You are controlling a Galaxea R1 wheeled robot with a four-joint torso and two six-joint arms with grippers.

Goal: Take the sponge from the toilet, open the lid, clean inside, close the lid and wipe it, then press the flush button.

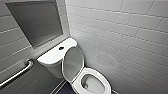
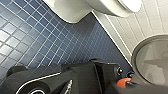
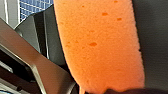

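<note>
Sponge (image 3: 100,50): orange porous block with rounded edges and scattered darker pits. It is clamped between the dark jaws of the right gripper (image 3: 97,35) and held off the toilet (image 1: 50,58), presumably leaving a broad face free for scrubbing. Lid (image 1: 72,62) stands raised against the tank, exposing the bowl (image 1: 91,85) for cleaning inside. Flush button (image 1: 61,48) sits at the centre of the tank top, with nothing on it.
</note>
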